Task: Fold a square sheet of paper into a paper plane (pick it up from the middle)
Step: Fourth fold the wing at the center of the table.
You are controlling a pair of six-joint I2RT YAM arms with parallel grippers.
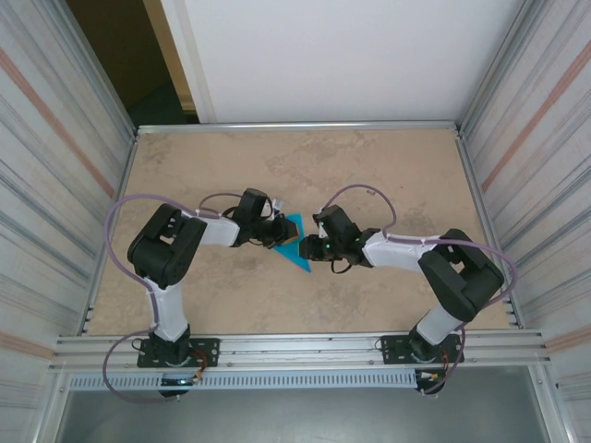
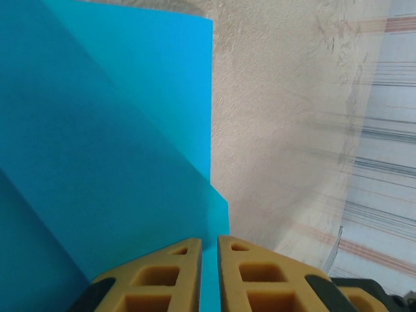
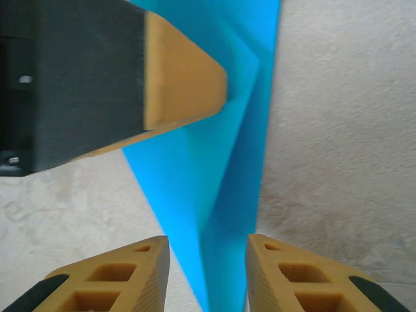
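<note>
**Two arms, two pincers, one piece of paper.** The left arm (image 1: 166,249) and the right arm (image 1: 457,272), bolted at the near edge of the counter (image 1: 388,166), bend inward until their pincers face each other tip to tip.

The single blue paper (image 1: 295,245) sits directly between them, folded into a narrow wedge of overlapping layers. From above, its long axis runs diagonally. The broad end lies just beside the left pincer's tips, and the sharp tip points toward the near edge and slightly right, just nearward of the right pincer's tips.

The left pincer (image 2: 209,250) is all but closed, with its two yellow fingers at the paper and a small gap still between them. The sheet spreads out ahead of it and to its left.

The right pincer (image 3: 208,246) stands partly parted with nothing clamped. The paper's narrow end runs into the gap between its two fingers and passes close beside one of them; whether it touches that finger cannot be told. Ahead of this pincer and to its left, one yellow pad (image 3: 185,71) of the left pincer sits against the paper's broad end.

Beyond both pincers the mottled beige counter stretches to pale striped walls (image 1: 46,138) on either side and a white panel (image 1: 323,55) at the back.
</note>
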